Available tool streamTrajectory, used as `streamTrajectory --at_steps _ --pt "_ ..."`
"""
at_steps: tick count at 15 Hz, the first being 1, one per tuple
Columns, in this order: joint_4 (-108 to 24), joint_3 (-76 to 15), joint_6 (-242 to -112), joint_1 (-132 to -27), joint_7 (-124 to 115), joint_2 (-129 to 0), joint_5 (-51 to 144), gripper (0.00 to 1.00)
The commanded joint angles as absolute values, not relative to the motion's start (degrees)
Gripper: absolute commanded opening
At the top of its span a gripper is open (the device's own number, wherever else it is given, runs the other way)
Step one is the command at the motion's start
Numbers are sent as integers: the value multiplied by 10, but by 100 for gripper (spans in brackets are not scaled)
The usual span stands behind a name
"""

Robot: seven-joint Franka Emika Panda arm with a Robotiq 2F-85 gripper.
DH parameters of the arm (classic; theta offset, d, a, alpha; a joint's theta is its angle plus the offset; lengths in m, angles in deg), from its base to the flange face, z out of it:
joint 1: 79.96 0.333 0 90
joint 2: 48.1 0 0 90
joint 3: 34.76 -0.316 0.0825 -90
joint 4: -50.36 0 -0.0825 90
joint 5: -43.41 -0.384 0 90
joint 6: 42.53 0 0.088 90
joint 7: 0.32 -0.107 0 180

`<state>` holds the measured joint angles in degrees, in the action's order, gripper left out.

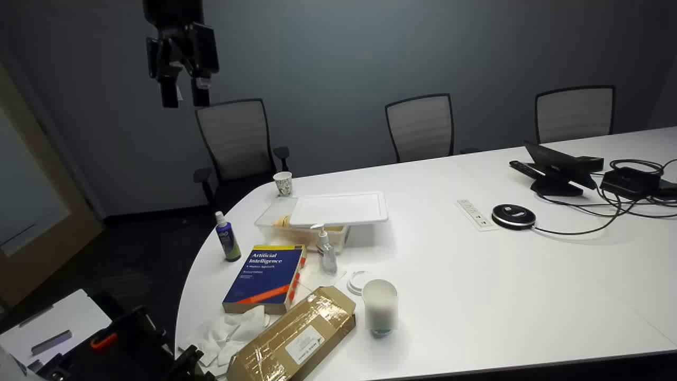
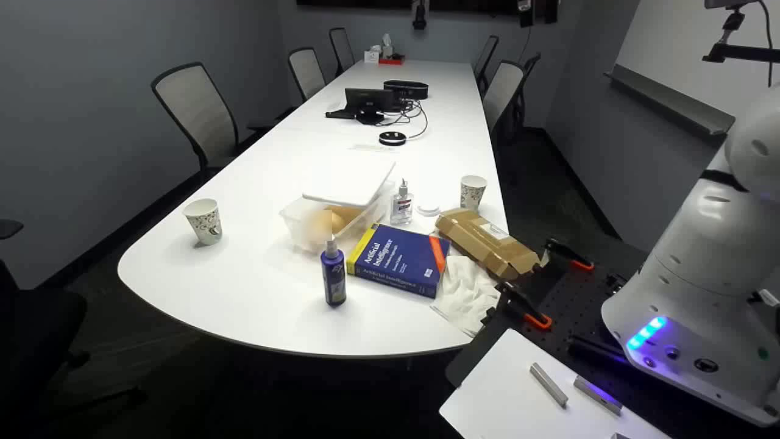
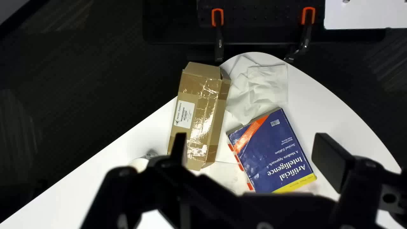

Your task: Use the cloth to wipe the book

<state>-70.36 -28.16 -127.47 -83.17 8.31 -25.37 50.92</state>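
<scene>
The book (image 1: 267,275) lies flat on the white table, dark blue with pale lettering, an orange band and a yellow strip; it also shows in an exterior view (image 2: 399,256) and the wrist view (image 3: 270,149). The white crumpled cloth (image 1: 235,333) lies at the book's orange-band end, close against it, also in an exterior view (image 2: 466,289) and the wrist view (image 3: 265,84). My gripper (image 1: 185,95) is high above the table, open and empty. In the wrist view its fingers (image 3: 254,151) stand wide apart, with the book far below between them.
A cardboard box (image 1: 299,338) lies beside the cloth and book. A spray bottle (image 2: 334,274), a pump bottle (image 2: 401,207), a clear container (image 2: 298,222) with a white lid (image 1: 341,209) and paper cups (image 2: 204,222) stand around. Clamps (image 3: 218,35) sit at the table's near edge.
</scene>
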Motion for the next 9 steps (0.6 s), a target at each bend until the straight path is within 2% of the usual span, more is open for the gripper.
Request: streamTrajectory --at_steps 1,9 --pt "-702 -283 -1273 -833 84 -254 509 100" --pt "-710 -279 -1289 -833 84 -277 492 100"
